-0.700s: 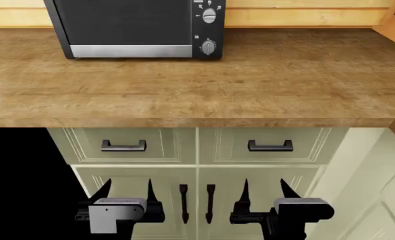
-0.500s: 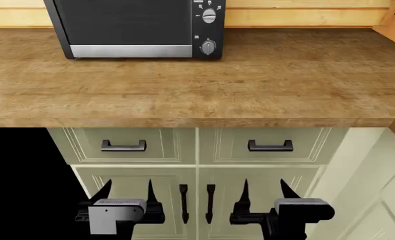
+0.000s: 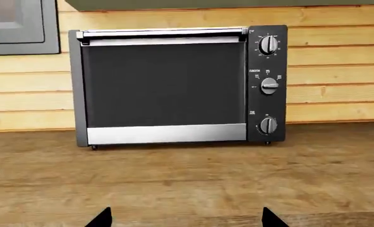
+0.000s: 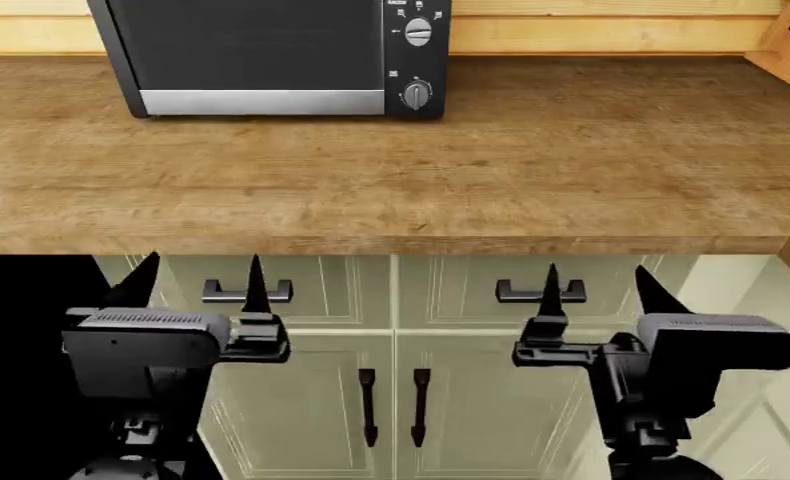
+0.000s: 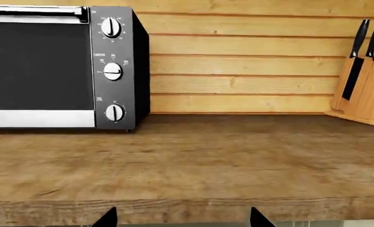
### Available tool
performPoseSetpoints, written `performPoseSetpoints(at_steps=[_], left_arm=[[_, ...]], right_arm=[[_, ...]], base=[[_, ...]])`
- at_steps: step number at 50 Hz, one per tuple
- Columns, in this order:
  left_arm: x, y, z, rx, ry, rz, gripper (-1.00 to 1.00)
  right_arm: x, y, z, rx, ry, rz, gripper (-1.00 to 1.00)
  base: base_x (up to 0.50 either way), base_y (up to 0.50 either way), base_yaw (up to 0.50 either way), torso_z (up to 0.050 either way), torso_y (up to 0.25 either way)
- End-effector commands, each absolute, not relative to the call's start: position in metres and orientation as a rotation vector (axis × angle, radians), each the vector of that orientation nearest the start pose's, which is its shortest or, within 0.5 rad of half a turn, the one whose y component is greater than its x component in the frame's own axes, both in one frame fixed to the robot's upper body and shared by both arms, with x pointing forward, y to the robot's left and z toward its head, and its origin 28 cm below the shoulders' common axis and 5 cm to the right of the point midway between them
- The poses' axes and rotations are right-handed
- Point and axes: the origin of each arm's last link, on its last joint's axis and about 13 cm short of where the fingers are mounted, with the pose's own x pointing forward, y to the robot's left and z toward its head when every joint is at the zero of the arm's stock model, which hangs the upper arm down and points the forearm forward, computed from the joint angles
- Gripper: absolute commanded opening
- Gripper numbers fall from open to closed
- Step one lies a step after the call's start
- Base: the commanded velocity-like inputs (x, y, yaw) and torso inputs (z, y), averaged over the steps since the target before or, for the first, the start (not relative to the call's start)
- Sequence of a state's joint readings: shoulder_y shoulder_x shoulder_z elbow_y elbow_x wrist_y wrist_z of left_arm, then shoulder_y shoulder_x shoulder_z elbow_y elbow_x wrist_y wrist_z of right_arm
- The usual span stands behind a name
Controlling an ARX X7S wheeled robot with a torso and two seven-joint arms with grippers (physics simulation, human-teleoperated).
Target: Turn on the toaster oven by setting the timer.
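The toaster oven is a black box with a dark glass door, standing at the back of the wooden counter, left of centre. Three round knobs run down its right-hand panel. The timer is the lowest knob, its silver bar near upright; both wrist views show the timer. My left gripper and right gripper hang in front of the cabinet drawers, below the counter's front edge. Both are open and hold nothing. Only dark fingertips show in the wrist views, far from the oven.
A wooden knife block with black-handled knives stands at the counter's back right. Two drawers with dark handles and cabinet doors sit under the counter. A plank wall runs behind. A dark gap lies left of the cabinets.
Both grippers have risen from low in front of the cabinet doors to drawer height just under the counter edge, and stand wider apart. The oven and its knobs look unchanged.
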State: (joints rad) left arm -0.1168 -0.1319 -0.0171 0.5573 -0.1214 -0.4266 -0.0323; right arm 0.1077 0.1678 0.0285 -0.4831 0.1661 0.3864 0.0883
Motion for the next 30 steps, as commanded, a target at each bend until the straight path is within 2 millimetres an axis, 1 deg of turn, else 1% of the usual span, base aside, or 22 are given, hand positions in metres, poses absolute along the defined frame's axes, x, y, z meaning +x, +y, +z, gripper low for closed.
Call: performPoseSetpoints(at_steps=[1,7,13,16,22,30], left_arm=[[0.206,0.238,0.216,0.071,-0.313,-0.063,1.00],[0.211,0.240,0.227,0.055,-0.255,-0.100,1.00],[0.213,0.243,0.245,0.071,-0.222,-0.111,1.00],[0.214,0.246,0.252,0.068,-0.209,-0.084,1.00],[0.217,0.252,0.259,0.064,-0.197,-0.054,1.00],[0.217,0.255,0.259,0.032,-0.172,-0.052,1.00]], right_arm=[[0.217,-0.141,0.199,-0.079,-0.309,-0.024,1.00],[0.219,-0.143,0.212,-0.077,-0.291,-0.025,1.00],[0.223,-0.144,0.227,-0.096,-0.277,-0.024,1.00],[0.223,-0.144,0.233,-0.098,-0.276,-0.019,1.00],[0.225,-0.146,0.238,-0.106,-0.275,-0.035,1.00],[0.227,-0.148,0.242,-0.090,-0.259,-0.046,1.00]], base=[[0.00,0.00,0.00,0.000,0.000],[0.00,0.00,0.00,0.000,0.000],[0.00,0.00,0.00,0.000,0.000],[0.00,0.00,0.00,0.000,0.000],[0.00,0.00,0.00,0.000,0.000],[0.00,0.00,0.00,0.000,0.000]])
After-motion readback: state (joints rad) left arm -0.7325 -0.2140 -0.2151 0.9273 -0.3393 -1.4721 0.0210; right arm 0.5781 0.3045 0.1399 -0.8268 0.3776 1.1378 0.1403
